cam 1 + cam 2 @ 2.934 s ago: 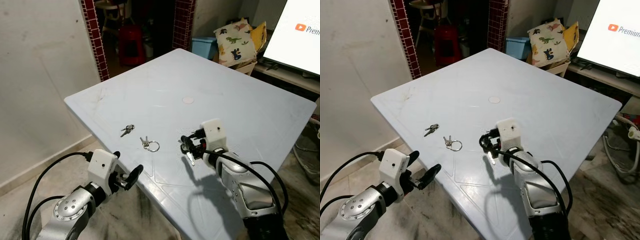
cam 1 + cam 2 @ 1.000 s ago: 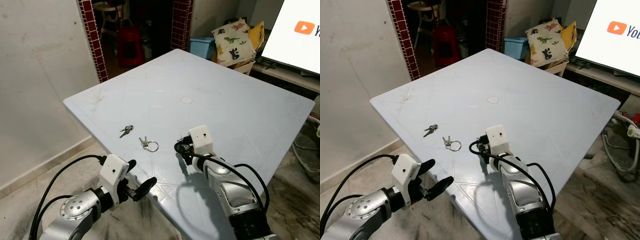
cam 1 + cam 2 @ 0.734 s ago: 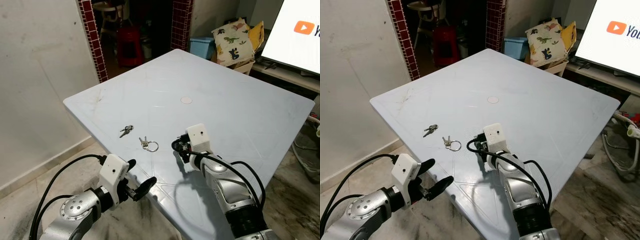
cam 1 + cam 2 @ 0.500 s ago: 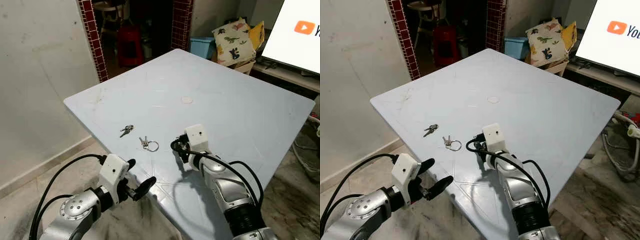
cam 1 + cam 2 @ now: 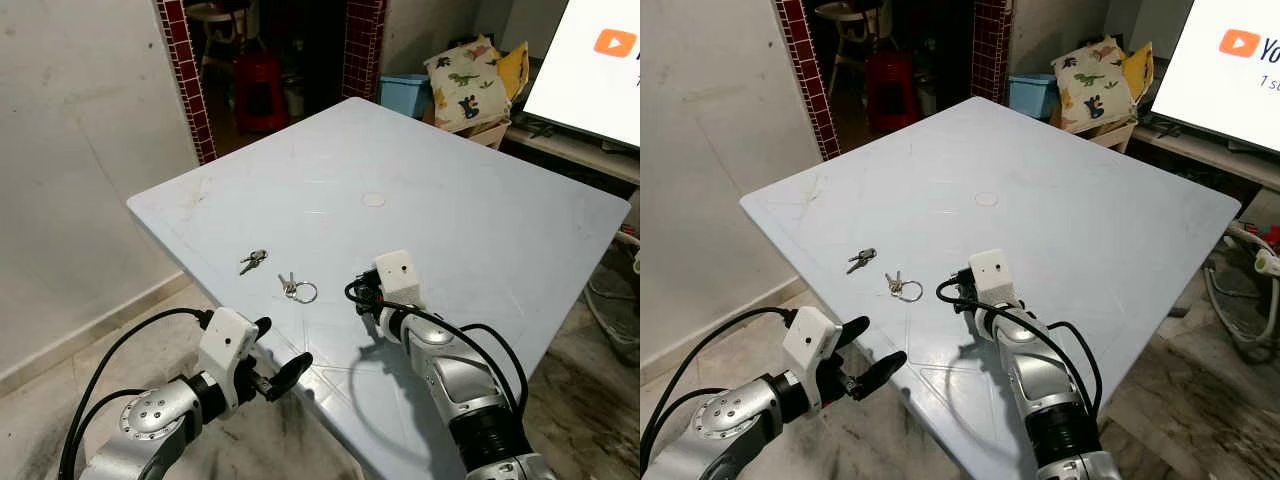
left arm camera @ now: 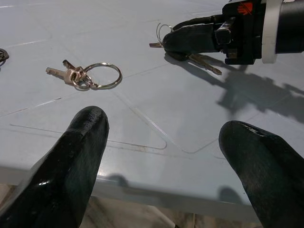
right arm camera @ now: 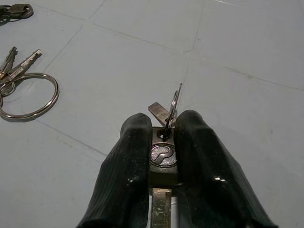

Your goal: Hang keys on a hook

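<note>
So the right gripper [image 7: 163, 142] has its fingers pinched tight on a key [image 7: 163, 156], low over the pale blue table [image 5: 480, 200], small ring [image 7: 174, 107] poking up between the tips. Pickup looks done to me. The left gripper [image 6: 166, 156] sits spread wide at the table's near edge, holding nothing. Two more sets lie on the table: a ringed bunch [image 5: 298, 289] just left of the right gripper and a small pair [image 5: 253, 261] beyond. No hook anywhere I can see, so next it probably needs to lift and go find one.
</note>
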`<state>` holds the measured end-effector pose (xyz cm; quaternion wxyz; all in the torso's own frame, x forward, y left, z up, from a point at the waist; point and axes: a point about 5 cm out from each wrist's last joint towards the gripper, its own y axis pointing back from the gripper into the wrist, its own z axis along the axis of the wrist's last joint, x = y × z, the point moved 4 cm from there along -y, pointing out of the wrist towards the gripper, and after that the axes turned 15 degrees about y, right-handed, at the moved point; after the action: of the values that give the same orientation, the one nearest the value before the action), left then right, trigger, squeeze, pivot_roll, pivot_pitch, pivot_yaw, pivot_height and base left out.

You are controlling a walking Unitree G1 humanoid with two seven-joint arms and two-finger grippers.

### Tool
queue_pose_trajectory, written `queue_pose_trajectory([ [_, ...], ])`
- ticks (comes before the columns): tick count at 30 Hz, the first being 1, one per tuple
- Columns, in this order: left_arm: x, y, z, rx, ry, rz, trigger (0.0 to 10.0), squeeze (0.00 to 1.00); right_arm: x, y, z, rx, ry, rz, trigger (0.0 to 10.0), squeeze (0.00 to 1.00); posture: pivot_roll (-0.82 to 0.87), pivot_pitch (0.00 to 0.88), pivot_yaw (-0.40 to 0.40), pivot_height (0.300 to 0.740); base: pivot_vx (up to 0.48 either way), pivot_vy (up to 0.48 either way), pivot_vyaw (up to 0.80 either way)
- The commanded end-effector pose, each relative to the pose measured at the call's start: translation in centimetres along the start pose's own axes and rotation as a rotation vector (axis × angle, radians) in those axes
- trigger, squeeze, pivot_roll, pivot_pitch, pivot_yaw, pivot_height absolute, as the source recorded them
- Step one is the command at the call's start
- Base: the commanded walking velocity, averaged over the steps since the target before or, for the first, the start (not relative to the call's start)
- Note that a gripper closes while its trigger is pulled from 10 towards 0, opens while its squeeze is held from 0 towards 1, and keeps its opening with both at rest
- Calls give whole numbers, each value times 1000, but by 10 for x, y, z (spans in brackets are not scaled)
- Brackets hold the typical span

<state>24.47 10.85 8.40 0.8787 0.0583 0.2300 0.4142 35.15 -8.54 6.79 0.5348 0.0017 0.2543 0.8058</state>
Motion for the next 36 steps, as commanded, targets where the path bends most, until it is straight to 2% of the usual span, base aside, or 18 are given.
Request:
queue_pose_trajectory([
  [1, 2, -1, -1, 6, -8, 11, 10000, 0, -1, -2, 4, -10, -6, -7, 0, 0, 50, 0, 29, 740, 0, 0, 0],
  [25, 5, 1, -2, -2, -7, 32, 10000, 0, -3, -1, 7, -30, -28, -18, 0, 0, 53, 0, 27, 740, 0, 0, 0],
  [32, 7, 0, 0, -20, -10, 49, 10000, 0, -21, 7, 25, -144, -65, -101, 0, 0, 54, 0, 27, 740, 0, 0, 0],
  [36, 9, -1, 0, -25, -9, 55, 10000, 0, -36, 16, 50, -279, -85, -160, 0, 0, 48, 0, 32, 740, 0, 0, 0],
])
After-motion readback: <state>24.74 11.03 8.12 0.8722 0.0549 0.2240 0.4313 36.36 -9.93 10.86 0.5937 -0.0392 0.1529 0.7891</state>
